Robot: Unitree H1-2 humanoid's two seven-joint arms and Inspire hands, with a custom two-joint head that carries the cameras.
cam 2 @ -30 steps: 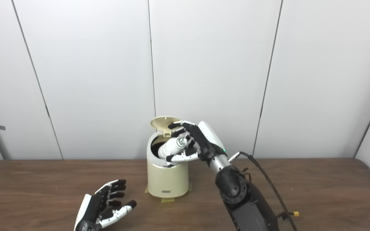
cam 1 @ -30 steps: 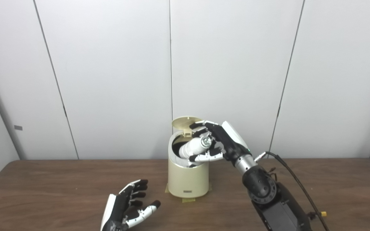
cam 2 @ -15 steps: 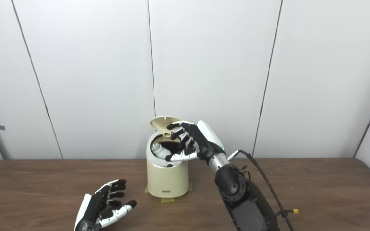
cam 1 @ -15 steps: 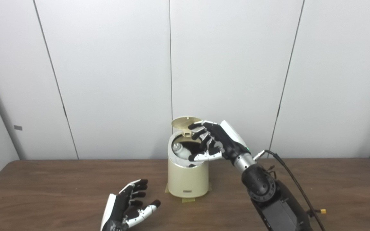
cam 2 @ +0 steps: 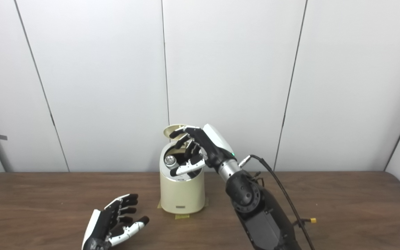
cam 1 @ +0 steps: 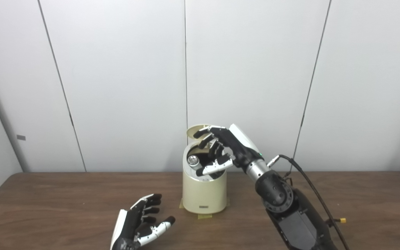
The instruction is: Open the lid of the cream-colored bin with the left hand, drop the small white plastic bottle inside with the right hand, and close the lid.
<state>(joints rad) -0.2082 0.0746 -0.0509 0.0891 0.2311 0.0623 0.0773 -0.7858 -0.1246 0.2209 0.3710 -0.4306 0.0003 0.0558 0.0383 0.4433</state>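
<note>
With the bottle (cam 1: 193,161) sitting high in the bin (cam 1: 204,194) mouth and the right hand (cam 1: 226,147) empty, fingers spread over it, lid (cam 1: 197,129) may jam on closing; left hand (cam 1: 141,224) idles open in front of the bin.

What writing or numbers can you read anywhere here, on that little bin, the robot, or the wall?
No text can be read in either view.
Small grey plate low on the front of the cream-colored bin: may hold a label, too small and blurred to read.
Small grey tag on the left wall: blank or unreadable.
Right hand and left hand: no visible lettering.
</note>
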